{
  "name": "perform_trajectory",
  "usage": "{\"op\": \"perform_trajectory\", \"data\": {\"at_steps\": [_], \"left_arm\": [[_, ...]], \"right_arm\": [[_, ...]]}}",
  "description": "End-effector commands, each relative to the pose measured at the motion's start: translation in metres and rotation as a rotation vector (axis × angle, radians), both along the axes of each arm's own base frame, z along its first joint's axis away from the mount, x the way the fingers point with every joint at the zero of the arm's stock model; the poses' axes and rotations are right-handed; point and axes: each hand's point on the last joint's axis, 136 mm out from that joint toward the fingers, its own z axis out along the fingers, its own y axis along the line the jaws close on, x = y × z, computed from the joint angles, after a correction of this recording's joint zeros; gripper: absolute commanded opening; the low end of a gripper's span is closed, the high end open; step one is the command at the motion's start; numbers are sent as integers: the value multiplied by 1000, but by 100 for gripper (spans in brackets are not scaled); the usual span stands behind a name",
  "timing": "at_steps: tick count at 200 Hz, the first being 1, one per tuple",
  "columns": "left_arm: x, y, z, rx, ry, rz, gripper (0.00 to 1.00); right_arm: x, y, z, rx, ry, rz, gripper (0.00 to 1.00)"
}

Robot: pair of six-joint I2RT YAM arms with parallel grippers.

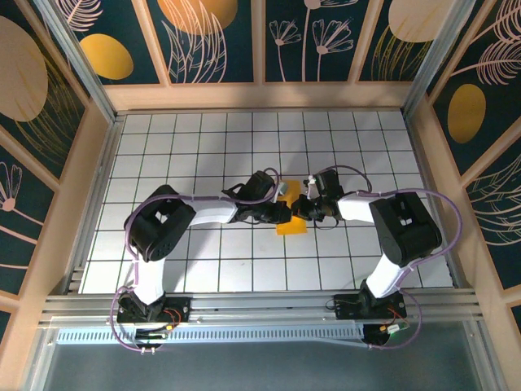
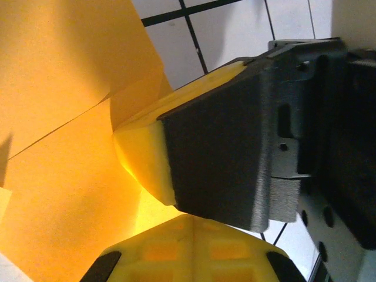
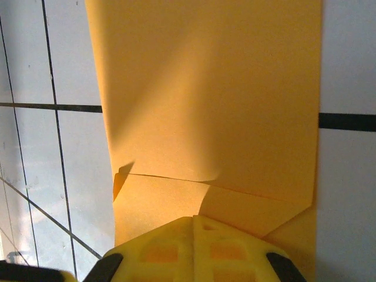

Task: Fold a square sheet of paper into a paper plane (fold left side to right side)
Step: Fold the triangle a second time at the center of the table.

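The square sheet of paper (image 1: 291, 224) lies folded on the white grid, orange-yellow, a narrow rectangle rather than a pointed paper plane. In the right wrist view the paper (image 3: 205, 88) shows a crosswise crease and a slanted folded corner at its near end. My right gripper (image 3: 194, 220) is shut, its yellow tips resting on that near end. My left gripper (image 2: 191, 217) is shut too, tips at the paper (image 2: 59, 88), close against the right gripper's yellow-tipped finger (image 2: 141, 161). From above, the left gripper (image 1: 286, 210) and right gripper (image 1: 307, 208) meet over the sheet's middle.
The tiled table (image 1: 203, 138) is boxed in by wooden walls (image 1: 98, 163) with dark floral panels behind. An aluminium rail (image 1: 260, 305) with both arm bases runs along the near edge. Open tiles lie all around the sheet.
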Motion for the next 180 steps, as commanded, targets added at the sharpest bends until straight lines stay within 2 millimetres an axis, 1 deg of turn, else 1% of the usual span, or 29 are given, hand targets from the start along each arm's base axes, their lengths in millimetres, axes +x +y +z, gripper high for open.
{"op": "perform_trajectory", "data": {"at_steps": [1,37,73,112,158,169,171,180], "left_arm": [[2,1,-16,30,20,-6,2],[-2,3,-28,49,36,-15,2],[-6,11,-42,90,50,-15,2],[-17,20,-45,100,46,-43,2],[-35,31,-49,114,48,-94,2],[-35,29,-46,106,40,-101,3],[-40,34,-51,118,52,-103,3],[-44,38,-53,123,57,-107,3]], "right_arm": [[-20,-14,-30,-84,103,-12,0],[-20,-15,-31,-91,104,-11,0],[-21,-16,-33,-95,107,-11,0],[-21,-18,-34,-112,108,-13,0],[-21,-20,-38,-119,116,-11,0],[-21,-20,-38,-121,117,-10,0],[-21,-20,-39,-122,119,-11,0],[-22,-21,-39,-124,120,-12,0]]}}
